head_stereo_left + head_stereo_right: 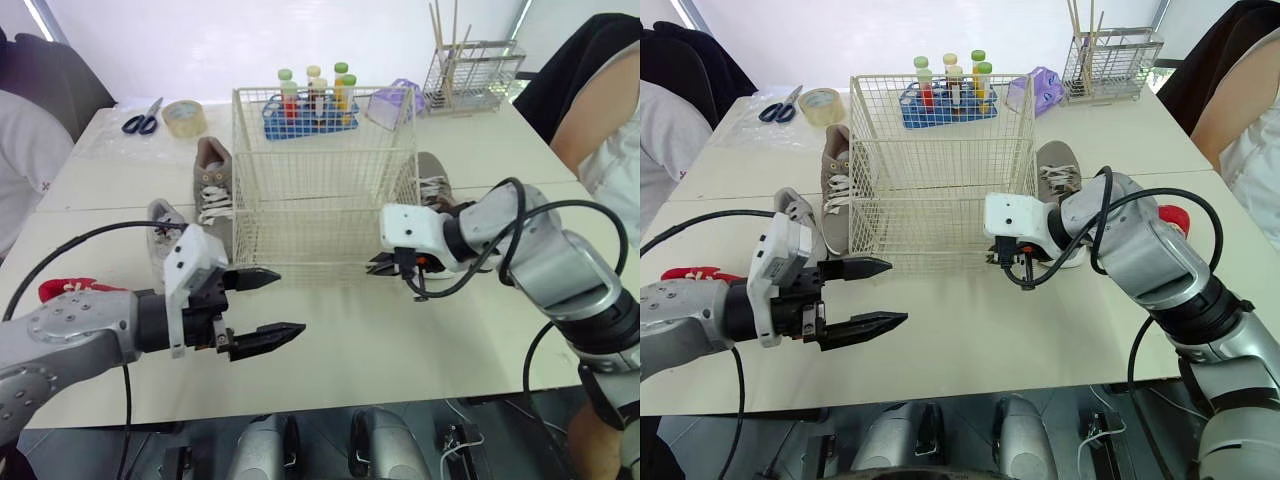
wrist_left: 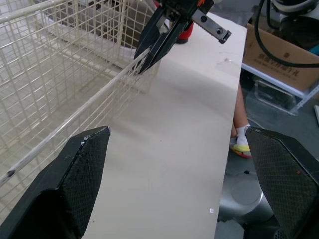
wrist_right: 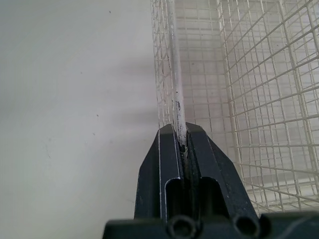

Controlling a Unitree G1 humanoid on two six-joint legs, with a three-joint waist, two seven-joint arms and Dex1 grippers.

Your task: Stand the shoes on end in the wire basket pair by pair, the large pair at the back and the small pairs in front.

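Arms reach fwd: right pincer (image 3: 181, 134) nips wire basket (image 1: 325, 205) low front corner, left pincer (image 1: 290, 302) spread.

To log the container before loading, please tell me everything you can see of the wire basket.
The wire basket is a tall rectangular box of cream-coated wire mesh with thicker rim wires, open at the top and empty. It stands upright on the table. The right tool is shut on its lower front corner wire. A grey shoe lies beside its left wall.
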